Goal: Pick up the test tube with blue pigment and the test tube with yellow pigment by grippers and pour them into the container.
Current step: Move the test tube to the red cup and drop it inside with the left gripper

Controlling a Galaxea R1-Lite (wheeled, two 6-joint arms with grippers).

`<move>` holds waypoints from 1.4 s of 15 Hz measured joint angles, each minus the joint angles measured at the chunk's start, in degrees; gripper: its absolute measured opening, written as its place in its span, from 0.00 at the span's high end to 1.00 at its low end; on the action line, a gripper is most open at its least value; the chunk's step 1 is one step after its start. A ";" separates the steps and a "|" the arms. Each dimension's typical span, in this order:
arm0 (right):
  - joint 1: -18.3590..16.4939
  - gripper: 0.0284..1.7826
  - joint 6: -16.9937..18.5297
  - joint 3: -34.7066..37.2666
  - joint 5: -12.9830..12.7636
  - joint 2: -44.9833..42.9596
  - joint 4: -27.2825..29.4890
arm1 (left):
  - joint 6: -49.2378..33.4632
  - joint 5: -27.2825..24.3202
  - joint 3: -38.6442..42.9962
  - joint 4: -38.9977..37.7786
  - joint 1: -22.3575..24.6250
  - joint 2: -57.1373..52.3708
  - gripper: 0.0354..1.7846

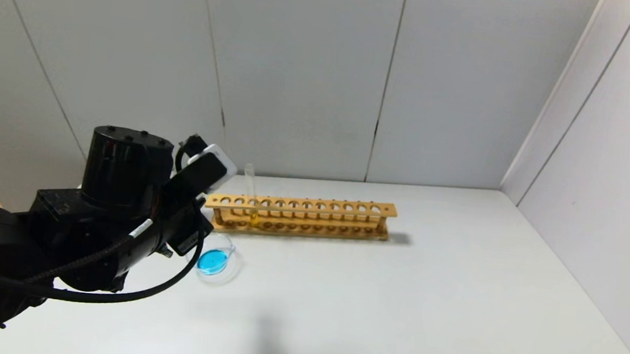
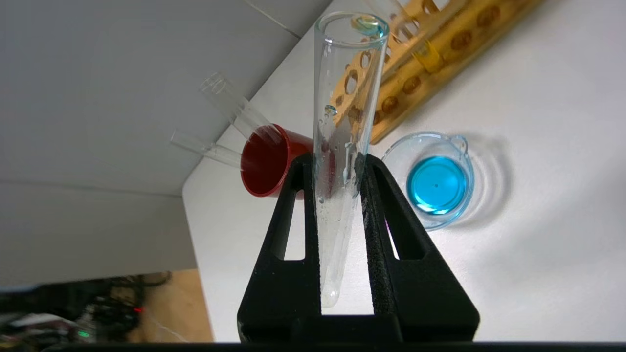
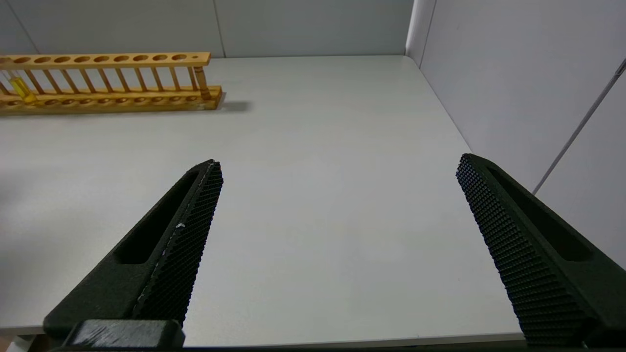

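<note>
- left pincer (image 2: 337,166) is pinching the test tube with blue pigment (image 2: 345,122), both black fingers (image 2: 379,230) pressed against the glass on either side.
- that tube is nearly emptied: only droplets and a faint teal smear cling inside it and at its open mouth; its round bottom sits back between the fingers.
- in the head view the left arm is raised at the left of the surface (image 1: 395,298), hiding its own pincer and the tube.
- the container (image 2: 430,178) stands on the surface just beside the near end of the wooden rack (image 1: 300,215), holding a pool of teal-blue liquid; it is apart from the held tube.
- the test tube with yellow pigment (image 1: 251,197) stands upright in a hole near the left end of the rack, a little yellow liquid at its bottom.
- a dark red cup (image 2: 269,161) sits behind the left pincer near the surface's edge, with two clear empty tubes (image 2: 230,105) leaning out of it.
- right pincer (image 3: 337,249) is spread wide, holding nothing, hovering over bare surface well apart from the rack.
</note>
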 joint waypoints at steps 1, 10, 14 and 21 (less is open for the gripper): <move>0.00 0.02 -0.02 0.00 0.02 0.00 0.00 | -2.80 0.68 -0.06 0.09 0.26 -1.01 0.84; 0.00 0.02 0.00 0.00 0.02 0.00 0.00 | -20.68 -11.45 -7.06 0.77 15.85 -2.47 0.84; 0.00 0.02 0.00 0.00 0.02 0.00 0.00 | -23.89 -15.45 -11.61 0.33 20.59 0.74 0.84; 0.00 0.02 0.00 0.00 0.02 0.00 0.00 | -26.10 -16.87 -18.03 -3.08 24.20 10.18 0.84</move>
